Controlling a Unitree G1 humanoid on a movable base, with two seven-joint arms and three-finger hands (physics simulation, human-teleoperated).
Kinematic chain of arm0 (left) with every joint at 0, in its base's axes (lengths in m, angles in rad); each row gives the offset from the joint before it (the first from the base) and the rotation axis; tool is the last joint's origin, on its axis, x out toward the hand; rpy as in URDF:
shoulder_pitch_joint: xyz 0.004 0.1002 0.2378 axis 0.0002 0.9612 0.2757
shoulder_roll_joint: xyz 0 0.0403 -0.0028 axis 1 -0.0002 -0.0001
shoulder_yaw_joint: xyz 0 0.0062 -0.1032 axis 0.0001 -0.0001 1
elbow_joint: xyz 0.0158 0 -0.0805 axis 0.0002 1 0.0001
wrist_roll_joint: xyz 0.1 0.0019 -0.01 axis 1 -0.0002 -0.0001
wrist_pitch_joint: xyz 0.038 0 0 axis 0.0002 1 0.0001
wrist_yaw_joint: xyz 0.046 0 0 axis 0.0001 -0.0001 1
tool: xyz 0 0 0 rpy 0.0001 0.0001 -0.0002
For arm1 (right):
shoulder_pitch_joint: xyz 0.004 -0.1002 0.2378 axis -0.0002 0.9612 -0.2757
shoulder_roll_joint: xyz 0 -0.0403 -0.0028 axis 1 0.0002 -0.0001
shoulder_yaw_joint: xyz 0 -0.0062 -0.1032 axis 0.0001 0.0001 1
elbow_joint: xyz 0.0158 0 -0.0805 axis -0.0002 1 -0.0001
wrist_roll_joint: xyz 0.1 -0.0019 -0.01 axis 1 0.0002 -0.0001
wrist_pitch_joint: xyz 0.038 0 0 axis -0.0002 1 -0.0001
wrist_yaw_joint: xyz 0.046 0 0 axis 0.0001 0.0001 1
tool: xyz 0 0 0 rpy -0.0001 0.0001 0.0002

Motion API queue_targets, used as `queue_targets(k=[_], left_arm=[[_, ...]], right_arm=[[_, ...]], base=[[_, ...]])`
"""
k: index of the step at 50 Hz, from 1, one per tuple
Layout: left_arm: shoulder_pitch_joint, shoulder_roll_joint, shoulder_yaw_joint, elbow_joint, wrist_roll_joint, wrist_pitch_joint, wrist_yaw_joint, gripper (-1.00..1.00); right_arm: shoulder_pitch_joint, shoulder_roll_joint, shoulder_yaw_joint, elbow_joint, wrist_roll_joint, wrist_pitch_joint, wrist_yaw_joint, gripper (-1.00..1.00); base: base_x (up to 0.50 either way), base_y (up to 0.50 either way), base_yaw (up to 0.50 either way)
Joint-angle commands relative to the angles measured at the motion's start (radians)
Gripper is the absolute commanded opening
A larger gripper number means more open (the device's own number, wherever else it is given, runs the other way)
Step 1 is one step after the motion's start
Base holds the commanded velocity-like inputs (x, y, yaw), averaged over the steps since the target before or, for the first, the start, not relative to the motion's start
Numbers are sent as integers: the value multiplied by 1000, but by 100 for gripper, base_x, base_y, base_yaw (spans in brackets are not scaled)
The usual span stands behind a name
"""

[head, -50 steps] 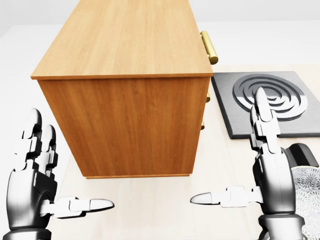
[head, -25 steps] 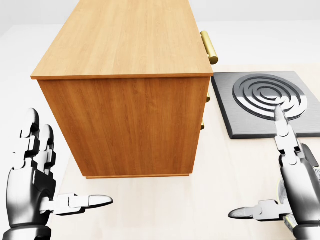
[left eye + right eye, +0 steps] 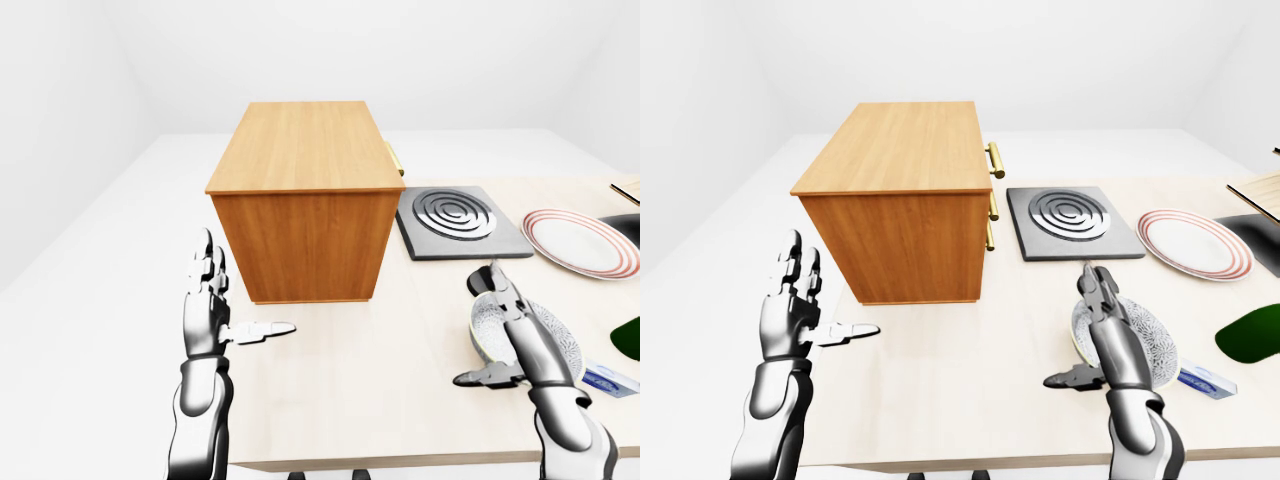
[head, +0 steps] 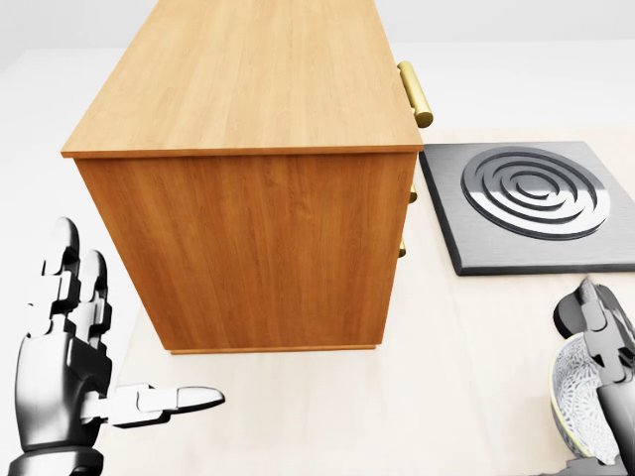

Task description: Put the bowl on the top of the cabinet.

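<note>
I see a cabinet (image 3: 303,190) of warm, matt wood grain with glossy brass-look handles (image 3: 993,161), standing on a pale, smooth wooden table (image 3: 380,370). My left hand (image 3: 207,315) and right hand (image 3: 520,335) look like smooth white plastic with black joints. The bowl (image 3: 1150,335) has a pale speckled inside, the stove plate (image 3: 458,220) is dark matt with shiny metal rings, and the plate (image 3: 580,240) looks glossy white with red rim lines.

No readable text, label, brand or number anywhere I look. Small blue-and-white packet (image 3: 1206,381) on table (image 3: 970,350) beside my right hand (image 3: 1110,350) carries some print, too small and blurred to read. Cabinet (image 3: 300,200), hotplate (image 3: 460,220), plate (image 3: 580,243), bowl (image 3: 1140,340): no markings, only pattern on bowl, red rim rings on plate.
</note>
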Motion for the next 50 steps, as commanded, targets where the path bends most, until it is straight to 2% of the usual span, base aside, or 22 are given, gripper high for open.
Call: queue_targets(k=[1,10,34,50], left_arm=[[4,0,-4,-2,3,0,-4,100],[6,0,-4,-1,3,0,-7,100],[-3,0,-2,6,4,0,-4,100],[-8,1,-1,19,3,0,0,100]], right_arm=[[32,18,-54,-24,-43,0,58,100],[52,33,-64,-7,-80,0,77,100],[53,4,-85,48,-155,0,121,100],[57,-14,-78,119,-204,0,94,100]], base=[[0,0,0],[0,0,0],[0,0,0],[0,0,0]])
